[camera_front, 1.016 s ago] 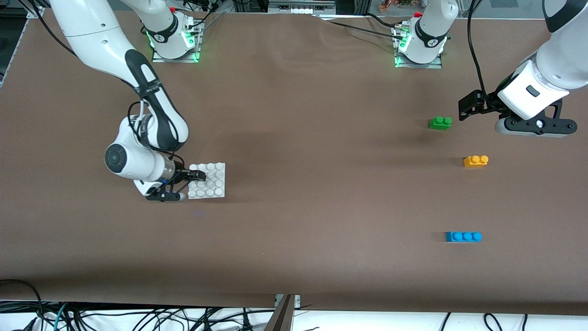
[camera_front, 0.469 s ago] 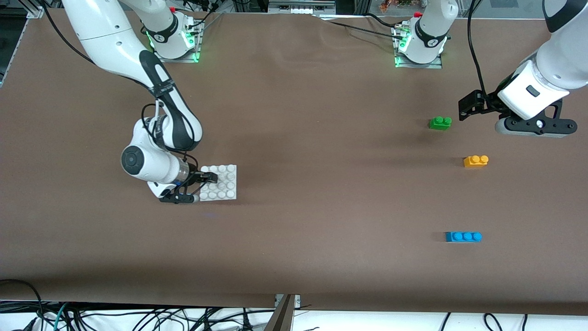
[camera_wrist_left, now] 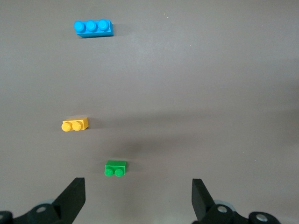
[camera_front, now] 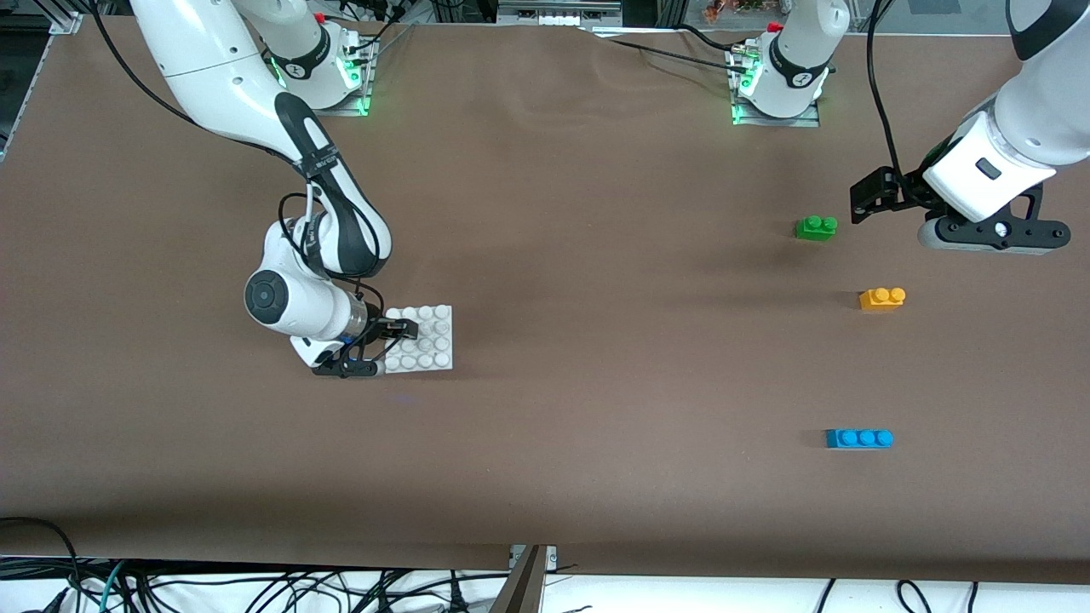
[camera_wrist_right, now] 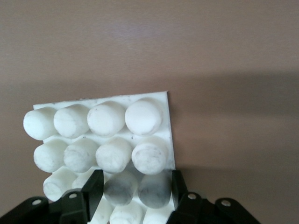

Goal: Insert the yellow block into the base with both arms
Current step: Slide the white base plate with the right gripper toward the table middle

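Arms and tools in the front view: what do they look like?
Both arms are glossy white jointed shells with dark grey joint bands, on bases lit green. Black cables loop along each. The right tool and left tool are black two-finger units on black mounts.

Right claw (camera_front: pixel 402 330) clamped, left claw (camera_wrist_left: pixel 138 198) wide.

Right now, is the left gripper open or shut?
Open. In the left wrist view the left gripper shows its two fingers set wide apart, empty, above the green brick.
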`<state>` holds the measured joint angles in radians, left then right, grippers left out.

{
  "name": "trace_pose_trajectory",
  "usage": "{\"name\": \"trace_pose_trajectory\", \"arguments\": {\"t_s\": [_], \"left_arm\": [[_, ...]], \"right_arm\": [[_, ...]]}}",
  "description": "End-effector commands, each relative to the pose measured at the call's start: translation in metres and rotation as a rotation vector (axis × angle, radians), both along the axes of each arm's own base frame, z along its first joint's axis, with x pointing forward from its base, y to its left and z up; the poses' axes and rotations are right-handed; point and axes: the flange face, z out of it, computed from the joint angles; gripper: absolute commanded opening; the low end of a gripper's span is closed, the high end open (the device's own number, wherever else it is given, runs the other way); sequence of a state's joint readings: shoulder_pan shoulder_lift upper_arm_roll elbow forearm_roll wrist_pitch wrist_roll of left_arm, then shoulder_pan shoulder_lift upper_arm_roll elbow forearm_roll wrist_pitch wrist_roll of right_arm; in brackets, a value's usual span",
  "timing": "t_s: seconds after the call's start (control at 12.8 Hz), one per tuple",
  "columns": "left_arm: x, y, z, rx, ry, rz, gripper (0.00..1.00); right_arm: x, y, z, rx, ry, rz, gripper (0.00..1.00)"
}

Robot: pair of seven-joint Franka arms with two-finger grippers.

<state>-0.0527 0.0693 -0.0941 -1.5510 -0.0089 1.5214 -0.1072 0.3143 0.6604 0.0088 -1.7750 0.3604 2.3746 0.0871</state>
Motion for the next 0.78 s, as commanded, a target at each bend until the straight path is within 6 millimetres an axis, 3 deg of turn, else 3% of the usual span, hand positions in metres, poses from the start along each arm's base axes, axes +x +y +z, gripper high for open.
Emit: {"name": "trace_pose_trajectory", "arguments": {"t_s": [0.0, 0.7], "left_arm": [[-0.001, 0.002, 0.009, 0.009, -0.015, -0.01, 1.0], [-0.001, 0.003, 0.008, 0.01, -0.012, -0.008, 1.0]], "right_arm": [[-0.001, 0.024, -0.011, 0.021, 0.015, -0.029, 0.65], [-0.005, 0.068, -0.008, 0.025, 0.018, -0.058, 0.65]]}}
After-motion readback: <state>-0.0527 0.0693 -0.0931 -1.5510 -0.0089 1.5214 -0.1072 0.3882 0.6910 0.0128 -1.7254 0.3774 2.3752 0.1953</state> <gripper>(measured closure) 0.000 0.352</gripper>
